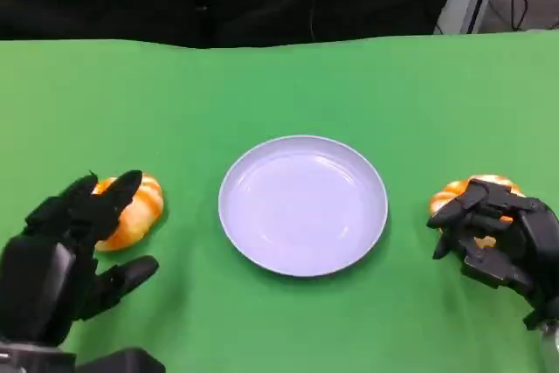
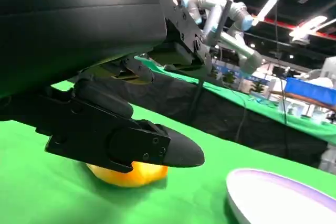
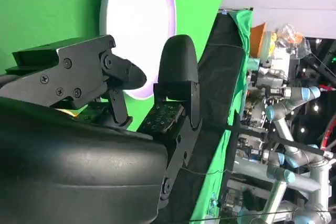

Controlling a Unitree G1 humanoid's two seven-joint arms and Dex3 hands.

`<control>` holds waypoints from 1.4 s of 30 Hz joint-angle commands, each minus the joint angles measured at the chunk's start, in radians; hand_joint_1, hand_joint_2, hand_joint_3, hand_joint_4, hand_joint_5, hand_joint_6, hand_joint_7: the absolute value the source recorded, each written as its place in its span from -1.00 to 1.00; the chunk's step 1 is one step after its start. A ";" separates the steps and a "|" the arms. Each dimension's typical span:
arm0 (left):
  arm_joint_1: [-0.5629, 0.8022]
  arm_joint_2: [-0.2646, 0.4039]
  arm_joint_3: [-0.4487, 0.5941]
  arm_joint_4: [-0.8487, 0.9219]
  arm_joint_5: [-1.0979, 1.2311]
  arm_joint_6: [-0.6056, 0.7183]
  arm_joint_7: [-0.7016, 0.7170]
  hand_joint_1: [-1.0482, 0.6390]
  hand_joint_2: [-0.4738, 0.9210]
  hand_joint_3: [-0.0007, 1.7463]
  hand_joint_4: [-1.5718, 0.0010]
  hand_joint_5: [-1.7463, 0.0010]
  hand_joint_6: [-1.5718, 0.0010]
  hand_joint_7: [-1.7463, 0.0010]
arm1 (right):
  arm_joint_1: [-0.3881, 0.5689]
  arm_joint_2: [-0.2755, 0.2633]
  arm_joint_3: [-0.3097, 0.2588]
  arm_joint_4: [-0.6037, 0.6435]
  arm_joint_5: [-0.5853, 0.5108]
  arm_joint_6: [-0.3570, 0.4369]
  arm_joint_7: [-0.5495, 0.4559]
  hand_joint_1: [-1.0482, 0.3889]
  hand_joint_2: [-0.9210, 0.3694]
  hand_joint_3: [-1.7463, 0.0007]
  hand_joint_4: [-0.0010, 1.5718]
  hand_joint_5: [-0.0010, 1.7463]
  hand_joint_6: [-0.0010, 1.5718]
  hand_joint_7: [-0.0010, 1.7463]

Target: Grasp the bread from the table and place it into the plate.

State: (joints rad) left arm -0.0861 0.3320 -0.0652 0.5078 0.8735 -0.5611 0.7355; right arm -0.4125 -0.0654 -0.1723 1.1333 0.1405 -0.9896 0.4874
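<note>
While my left hand point(image 1: 74, 242) sits at the lower left of the frame, its fingers spread, the upper ones lie over the left bread roll point(image 1: 131, 211) without closing on it. At the lower right, my right hand point(image 1: 498, 233) curls over the right bread roll point(image 1: 476, 188); I cannot tell whether it grips. Between them, mid-frame on the green table point(image 1: 279, 85), lies the white plate point(image 1: 303, 205), holding nothing.
</note>
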 commanded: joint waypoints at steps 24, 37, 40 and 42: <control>-0.197 0.101 -0.112 0.231 -0.214 0.045 -0.205 -0.70 1.00 -0.90 0.51 0.99 0.34 1.00 | -0.004 -0.008 -0.003 0.000 -0.012 -0.012 -0.022 0.56 -0.81 0.14 0.06 0.65 0.10 0.20; -0.295 0.088 -0.165 0.382 -0.236 0.066 -0.268 -0.75 1.00 -0.82 0.50 0.99 0.36 1.00 | -0.003 -0.005 -0.007 -0.001 -0.005 -0.010 -0.014 0.56 -0.80 0.14 0.06 0.66 0.11 0.20; -0.307 0.083 -0.180 0.397 -0.235 0.071 -0.266 -0.77 1.00 -0.77 0.50 1.00 0.36 1.00 | -0.004 -0.006 -0.007 0.001 -0.004 -0.011 -0.012 0.55 -0.80 0.14 0.06 0.66 0.10 0.20; -0.319 0.082 -0.188 0.407 -0.236 0.081 -0.277 -0.77 1.00 -0.71 0.51 0.99 0.35 1.00 | -0.004 -0.007 -0.006 -0.001 -0.009 -0.010 -0.018 0.55 -0.80 0.13 0.06 0.65 0.10 0.20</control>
State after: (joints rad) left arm -0.3837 0.4072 -0.2453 0.8956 0.6495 -0.4933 0.4747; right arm -0.4124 -0.0635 -0.1732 1.1335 0.1250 -0.9930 0.4741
